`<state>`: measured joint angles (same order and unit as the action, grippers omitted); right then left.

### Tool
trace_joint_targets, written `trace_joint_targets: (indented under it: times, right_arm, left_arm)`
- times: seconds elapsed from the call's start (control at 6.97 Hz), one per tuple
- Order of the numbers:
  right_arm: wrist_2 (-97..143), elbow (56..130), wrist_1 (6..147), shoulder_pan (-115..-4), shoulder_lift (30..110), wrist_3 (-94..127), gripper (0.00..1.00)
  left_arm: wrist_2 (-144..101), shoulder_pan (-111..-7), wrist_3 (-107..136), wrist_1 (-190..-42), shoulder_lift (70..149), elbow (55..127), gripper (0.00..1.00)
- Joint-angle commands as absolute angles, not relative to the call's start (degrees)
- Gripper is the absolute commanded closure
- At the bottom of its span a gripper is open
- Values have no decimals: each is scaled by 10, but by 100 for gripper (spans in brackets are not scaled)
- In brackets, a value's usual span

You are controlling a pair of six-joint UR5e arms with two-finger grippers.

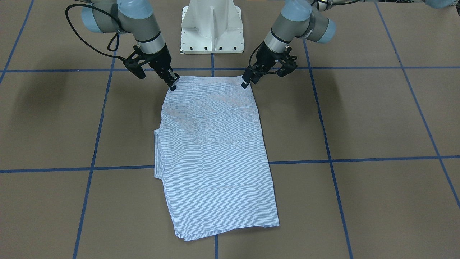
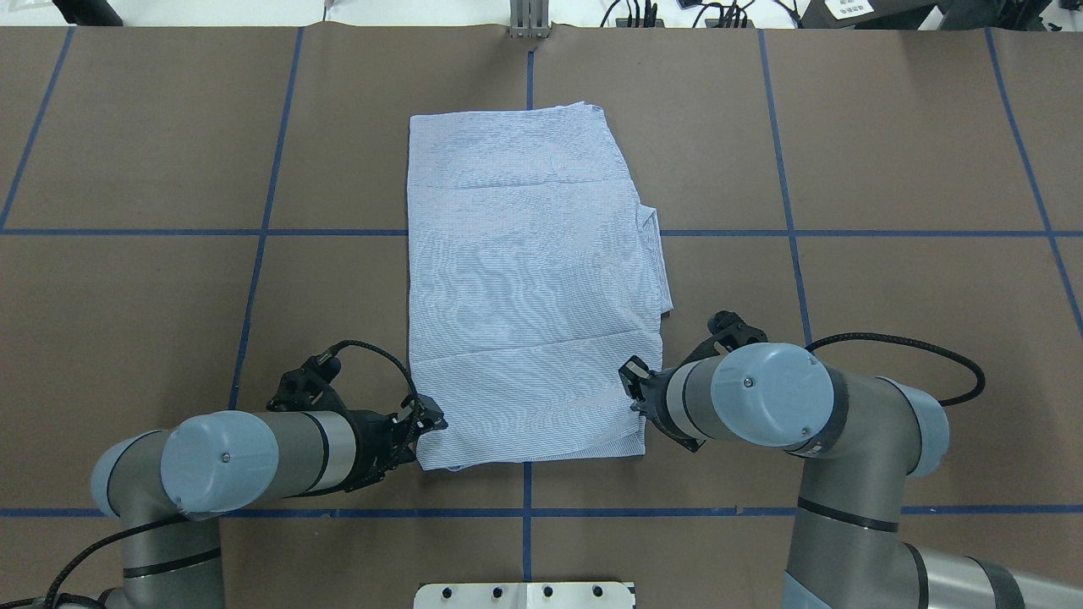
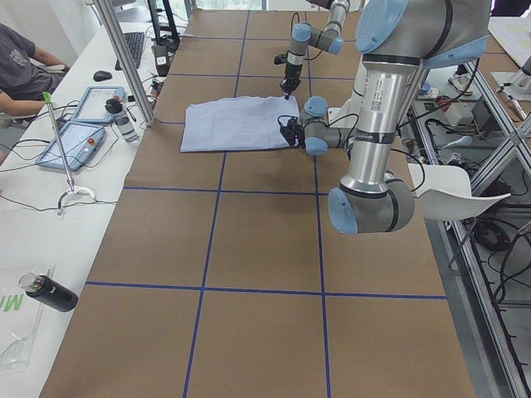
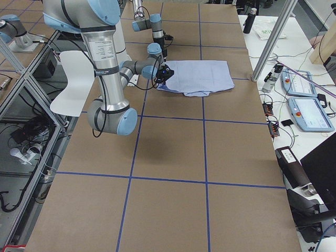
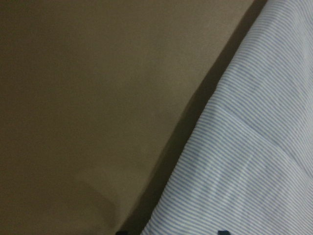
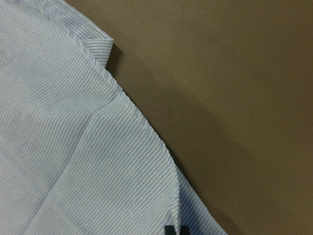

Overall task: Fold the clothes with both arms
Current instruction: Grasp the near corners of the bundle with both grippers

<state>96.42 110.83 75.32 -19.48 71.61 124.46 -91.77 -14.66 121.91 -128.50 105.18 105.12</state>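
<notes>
The light blue striped shirt (image 1: 215, 151) (image 2: 533, 288) lies folded into a long flat rectangle on the brown table, its short near edge towards the robot's base. My left gripper (image 1: 246, 83) (image 2: 430, 419) is at the near left corner. In the left wrist view its two fingertips show far apart at the bottom edge, astride the shirt's (image 5: 254, 161) edge, so it is open. My right gripper (image 1: 173, 85) (image 2: 633, 385) is at the near right corner. In the right wrist view its tips sit close together on the cloth (image 6: 73, 147), shut on it.
The white pedestal base (image 1: 212, 27) stands just behind the shirt's near edge. Blue tape lines (image 2: 525, 233) cross the table. A side bench with tablets (image 3: 79, 137), a bottle (image 3: 50, 292) and a seated person (image 3: 21, 66) runs along the far side.
</notes>
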Motion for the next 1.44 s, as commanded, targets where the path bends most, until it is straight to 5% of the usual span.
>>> trace_joint_targets:
  times: [0.0, 0.29, 0.86, 1.29]
  right_arm:
    - [964, 1108, 753, -194, 715, 1245, 100]
    - [964, 1108, 753, -195, 716, 1245, 100]
    - [966, 1146, 769, -208, 717, 1243, 100]
    - [1054, 1134, 800, -316, 685, 1214, 100]
  left_arm:
    - [-914, -138, 1231, -1285, 1049, 1049, 50]
    - [-913, -131, 1245, -1285, 1050, 1049, 100]
    - [-942, -183, 1228, -1240, 1058, 1124, 100]
    - [-1047, -347, 1163, -1194, 1140, 1085, 100]
